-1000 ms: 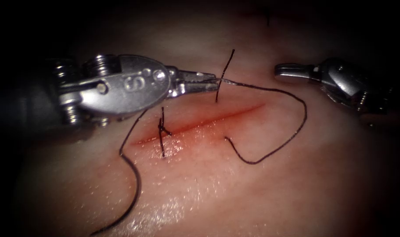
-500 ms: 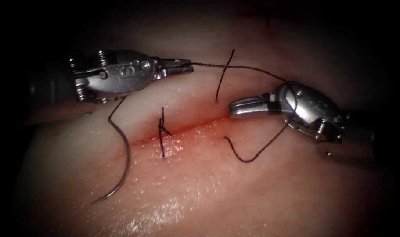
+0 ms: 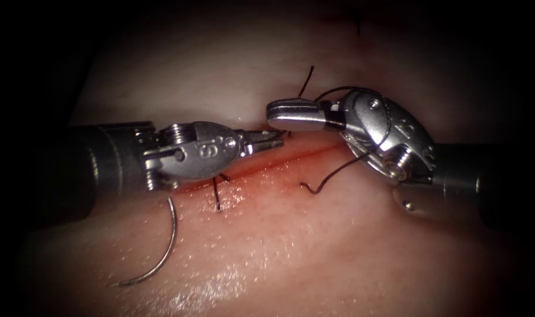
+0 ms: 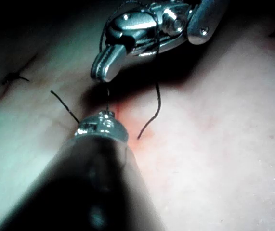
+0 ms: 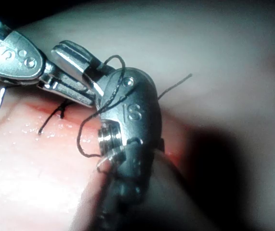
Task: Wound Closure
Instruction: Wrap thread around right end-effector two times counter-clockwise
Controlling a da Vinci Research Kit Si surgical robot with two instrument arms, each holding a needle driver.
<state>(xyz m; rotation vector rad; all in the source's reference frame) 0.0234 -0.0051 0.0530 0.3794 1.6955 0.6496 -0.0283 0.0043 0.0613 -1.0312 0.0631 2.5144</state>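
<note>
Tissue bearing curved needle, thread, red fluid

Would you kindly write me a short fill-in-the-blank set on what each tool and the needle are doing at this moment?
1. The thread is looped around the ____ arm's tool.
2. The left arm's tool has its jaws shut on the ____.
3. The curved needle lies loose on the tissue, held by ____ tool.
4. The needle lies to the ____ of the finished stitch in the endoscope view.

Missing words: right; thread; neither; left
</note>
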